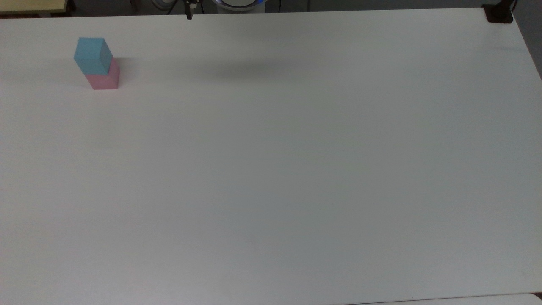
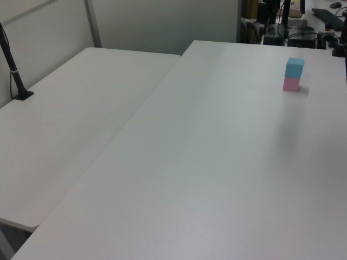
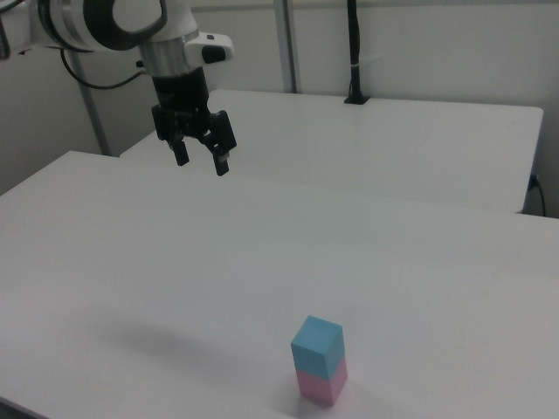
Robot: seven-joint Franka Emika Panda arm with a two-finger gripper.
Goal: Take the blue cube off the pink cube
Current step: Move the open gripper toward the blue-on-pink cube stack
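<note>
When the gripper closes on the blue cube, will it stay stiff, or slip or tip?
The blue cube looks solid with flat matte faces, so probably stiff and easy to pinch. It sits square on the pink cube; a sideways push would likely slide it off rather than roll it.

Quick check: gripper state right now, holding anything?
Gripper: open, holding nothing, up in the air away from the blue cube, which sits on the pink cube.

The small light blue matte cube (image 1: 93,55) is sitting upright, squarely stacked on the small pale pink matte cube (image 1: 105,79), which is resting flat beneath it.
</note>
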